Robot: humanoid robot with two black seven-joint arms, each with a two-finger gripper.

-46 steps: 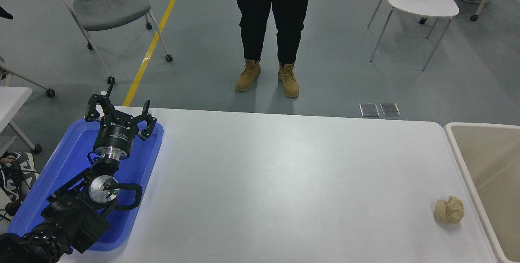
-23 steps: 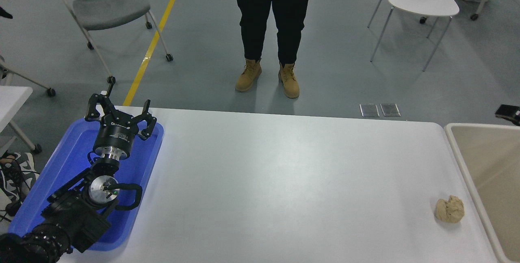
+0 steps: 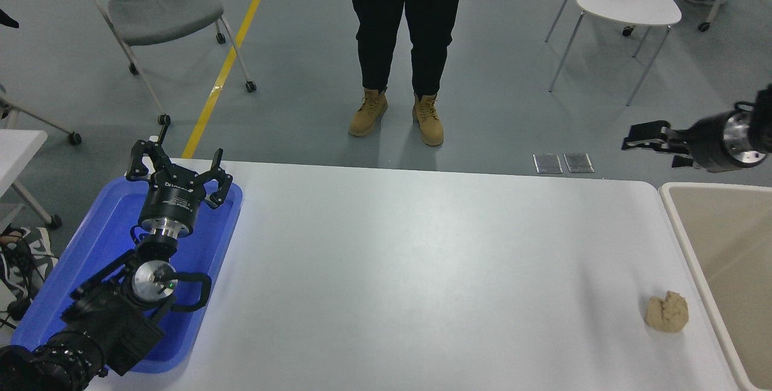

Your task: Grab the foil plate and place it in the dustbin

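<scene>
Finding no foil plate anywhere in view: not lying on the white surface (image 3: 422, 258), not showing in the visible part of the dustbin (image 3: 675, 222) at the right edge, so leaving its whereabouts unknown.

Judging by the task alone: expecting thin foil to be very light, easily crushed and slippery, so favouring a gentle pinch on the rolled rim along one long side rather than squeezing across the middle.

Counting:
- one dustbin
- one blue tray (image 3: 90, 246)
- one tan lump (image 3: 666, 311) sitting near the dustbin rim
- zero foil plates
- one person (image 3: 401, 29) standing at the far side

Hovering over the blue tray, left gripper (image 3: 177, 158) with fingers spread apart. Reaching in high at the right edge, right gripper (image 3: 648, 137), beyond the dustbin's far corner and holding nothing visible; not telling from this angle whether open or closed.
</scene>
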